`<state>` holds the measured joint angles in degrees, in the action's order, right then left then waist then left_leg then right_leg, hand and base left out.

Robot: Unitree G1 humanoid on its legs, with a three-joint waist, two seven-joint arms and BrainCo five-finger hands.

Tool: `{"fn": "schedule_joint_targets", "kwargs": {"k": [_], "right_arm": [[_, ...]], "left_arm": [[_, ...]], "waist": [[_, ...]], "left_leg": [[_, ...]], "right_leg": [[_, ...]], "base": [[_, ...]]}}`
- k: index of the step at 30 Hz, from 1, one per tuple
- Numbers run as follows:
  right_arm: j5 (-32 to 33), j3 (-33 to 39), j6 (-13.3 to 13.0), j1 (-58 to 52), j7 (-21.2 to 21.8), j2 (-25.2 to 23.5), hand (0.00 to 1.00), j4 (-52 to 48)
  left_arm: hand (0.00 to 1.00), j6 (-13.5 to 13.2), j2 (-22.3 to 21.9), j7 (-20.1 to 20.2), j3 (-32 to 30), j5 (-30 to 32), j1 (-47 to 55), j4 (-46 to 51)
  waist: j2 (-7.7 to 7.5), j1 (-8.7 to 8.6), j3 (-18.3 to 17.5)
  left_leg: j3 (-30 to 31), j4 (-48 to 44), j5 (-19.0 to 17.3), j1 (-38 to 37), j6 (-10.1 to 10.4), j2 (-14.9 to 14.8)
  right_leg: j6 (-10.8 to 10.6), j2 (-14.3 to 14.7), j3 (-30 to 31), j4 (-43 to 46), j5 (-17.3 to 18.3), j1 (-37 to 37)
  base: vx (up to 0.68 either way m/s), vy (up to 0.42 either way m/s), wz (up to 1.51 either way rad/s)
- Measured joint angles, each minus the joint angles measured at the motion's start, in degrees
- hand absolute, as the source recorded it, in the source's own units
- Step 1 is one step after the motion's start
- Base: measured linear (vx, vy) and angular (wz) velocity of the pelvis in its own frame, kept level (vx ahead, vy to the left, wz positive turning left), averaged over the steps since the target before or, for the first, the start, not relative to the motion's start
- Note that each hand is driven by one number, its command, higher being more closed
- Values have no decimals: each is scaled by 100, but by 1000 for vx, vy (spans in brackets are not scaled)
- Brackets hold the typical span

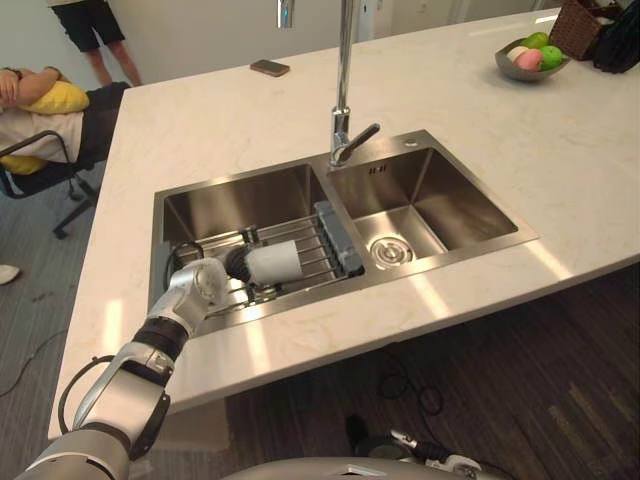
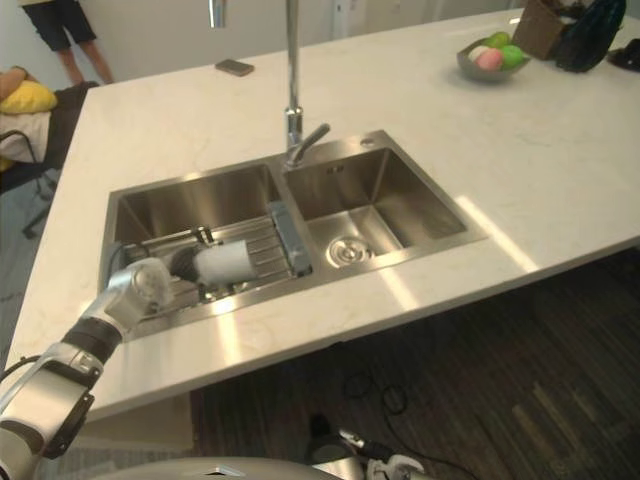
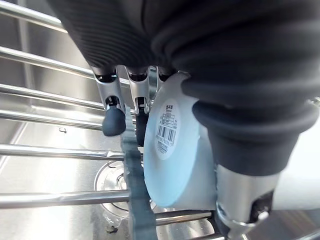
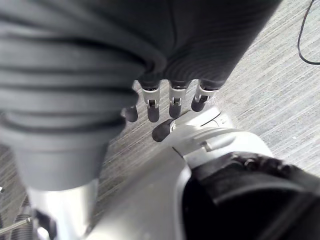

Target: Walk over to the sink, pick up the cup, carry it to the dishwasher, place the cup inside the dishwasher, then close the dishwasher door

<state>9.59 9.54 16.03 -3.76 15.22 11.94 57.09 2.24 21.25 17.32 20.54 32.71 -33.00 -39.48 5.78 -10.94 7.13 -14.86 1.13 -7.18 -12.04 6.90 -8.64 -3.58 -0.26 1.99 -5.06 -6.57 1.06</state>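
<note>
1. Left hand [image 1: 212, 283] was down in the left basin of the sink [image 1: 440, 200], closed on the cup [image 1: 275, 262]. Fingers [image 3: 114, 120] ran down one side of its base end, and the thumb [image 3: 245, 200] curled across the other side.
2. The cup was white and lay on its side on the wire rack [image 1: 318, 250]. Its labelled base faced the palm and its open end pointed away from the hand.
3. The cup looked to be resting on the rack bars just under the fingertips, so I judged it gripped but not lifted.
4. The rack bars ran on past the fingertips, and the basin floor was below them.
5. Right hand [image 4: 175, 102] hung low over the floor, away from the sink, fingers loose and only slightly bent, holding nothing.
6. Progress: the walk to the sink looked done and the grasp was on or nearly so, which made this an early stage.
7. Left to do: lift the cup clear of the rack, carry it to the dishwasher, set it inside and shut the door.
8. Likely next need: raise the cup straight up so the fingertips don't snag the bars.
</note>
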Motion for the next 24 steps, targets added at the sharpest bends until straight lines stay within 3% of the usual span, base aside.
{"fn": "schedule_joint_targets", "kwargs": {"k": [4,12,18,24], "right_arm": [[0,-1,-27,-5,66,25,0,8],[-51,0,-172,-5,69,18,0,18],[-44,12,-237,-12,71,-7,0,24],[-29,37,-262,-27,70,-11,0,39]], "left_arm": [[100,-234,5,-178,112,-95,11,4],[100,-341,8,-564,206,-517,131,75],[100,-183,32,-745,128,-1296,455,500],[100,-64,55,-1107,-399,-2227,880,973]], "waist": [[44,-17,11],[61,-13,13],[43,2,29],[33,105,35]], "left_leg": [[45,7,-10,0,1,-1],[95,3,-11,-12,0,5],[215,-3,-2,5,-9,3],[301,-3,0,10,-10,-2]], "right_leg": [[8,-5,-47,1,7,22],[-3,-32,-122,1,32,79],[5,-49,-240,13,55,121],[-1,-55,-325,40,67,123]], "base": [[27,9,5],[9,4,4],[5,-3,9],[33,3,7]]}}
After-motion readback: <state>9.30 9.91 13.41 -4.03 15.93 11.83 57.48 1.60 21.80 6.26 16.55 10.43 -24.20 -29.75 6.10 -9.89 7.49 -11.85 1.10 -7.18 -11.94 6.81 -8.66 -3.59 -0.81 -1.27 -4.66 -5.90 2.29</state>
